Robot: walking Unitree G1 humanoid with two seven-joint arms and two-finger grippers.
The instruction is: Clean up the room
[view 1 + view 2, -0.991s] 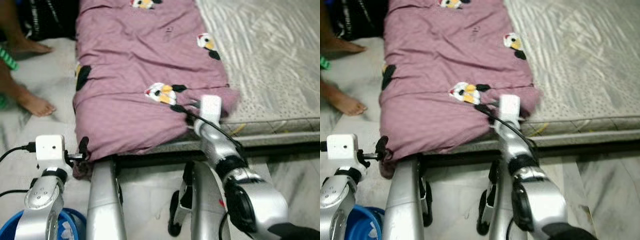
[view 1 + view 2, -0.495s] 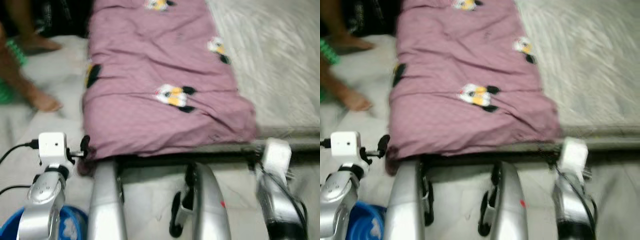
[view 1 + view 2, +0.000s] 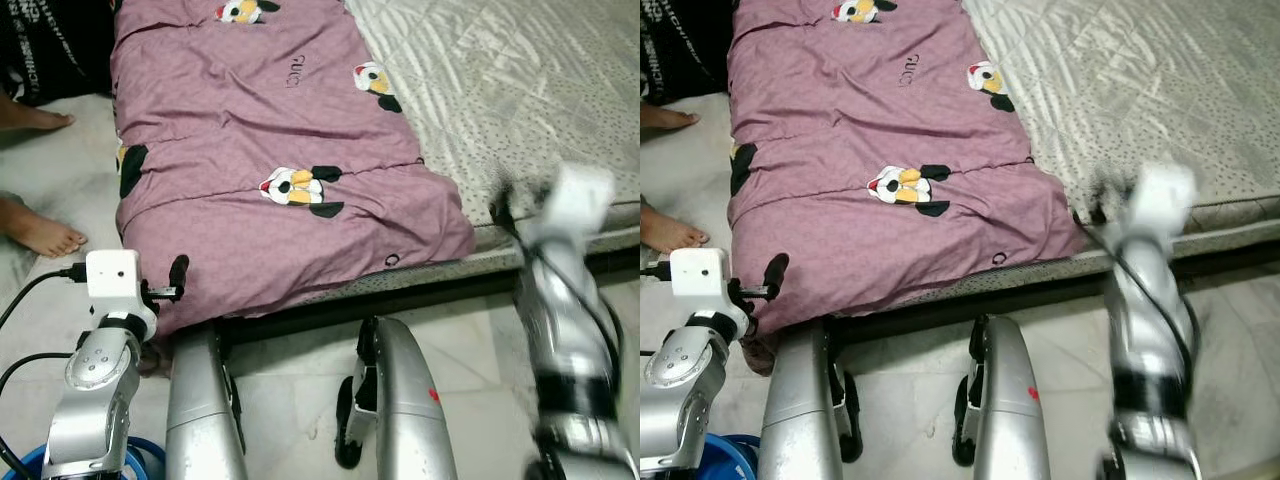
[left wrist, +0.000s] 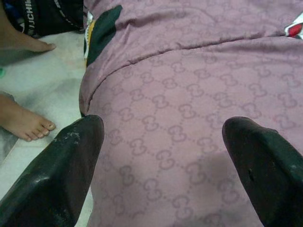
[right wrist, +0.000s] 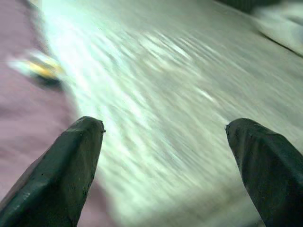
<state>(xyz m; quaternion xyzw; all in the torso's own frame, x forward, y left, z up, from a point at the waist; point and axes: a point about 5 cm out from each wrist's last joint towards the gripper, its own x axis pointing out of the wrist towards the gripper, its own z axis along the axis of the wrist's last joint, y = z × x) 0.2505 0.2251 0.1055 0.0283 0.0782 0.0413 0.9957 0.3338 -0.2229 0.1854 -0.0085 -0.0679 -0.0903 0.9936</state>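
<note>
A mauve blanket (image 3: 270, 150) with cartoon bird patches lies spread along the left part of the bed and hangs over its left side and front edge. My left gripper (image 4: 163, 137) stands open at the blanket's near left corner (image 3: 172, 285), its fingers wide apart with the cloth just beyond them. Motion-blurred, my right gripper (image 3: 503, 200) is raised at the mattress's front edge, to the right of the blanket. It is open (image 5: 165, 137), nothing sits between its fingers, and it faces the pale sheet.
The mattress (image 3: 520, 90) with a pale patterned sheet takes up the right. A person's bare feet (image 3: 40, 232) stand on the floor left of the bed, near a black bag (image 3: 55, 45). A blue bucket (image 3: 140, 462) sits by my left leg.
My right arm left the blanket's near right corner, swung out to the right and has risen by the mattress edge. The left gripper stays at the blanket's left corner. The camera shifted.
</note>
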